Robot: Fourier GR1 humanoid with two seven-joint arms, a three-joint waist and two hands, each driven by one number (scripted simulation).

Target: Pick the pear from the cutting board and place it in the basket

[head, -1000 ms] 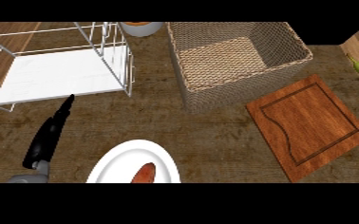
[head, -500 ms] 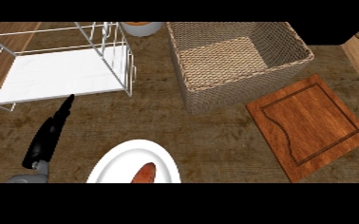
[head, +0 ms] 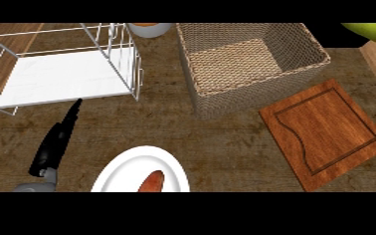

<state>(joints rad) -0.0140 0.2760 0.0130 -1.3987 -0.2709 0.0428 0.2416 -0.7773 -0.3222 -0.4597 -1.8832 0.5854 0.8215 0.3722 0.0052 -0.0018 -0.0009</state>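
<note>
Head view: the main risk, as I judge it, is losing track of the pear (head: 359, 29). Only a yellow-green rounded edge shows, far to the right of and above the fingers (head: 72, 108), cut by the frame and beyond the basket (head: 305, 55). What holds or supports it is hidden. If it is carried out there, a release before it is over the basket's opening would send it onto the counter (head: 220, 134) or against the woven wall. The right hand is out of sight, so its grip cannot be judged.

The left hand (head: 50, 148) lies low on the left, its fingers straight and released, grasping nothing, tips pointing up toward the wire dish rack (head: 121, 59) just ahead of them. Swung right, it could strike the white plate (head: 121, 172) just right of it.

The basket, well to the right of and above the fingertips, shows only its woven floor. The cutting board (head: 323, 129), far right of the fingers, bears nothing. The plate carries an orange food item (head: 152, 181). The rack holds a flat white tray (head: 58, 77). A grey bowl (head: 150, 30) beyond the rack has something orange-brown in it.
</note>
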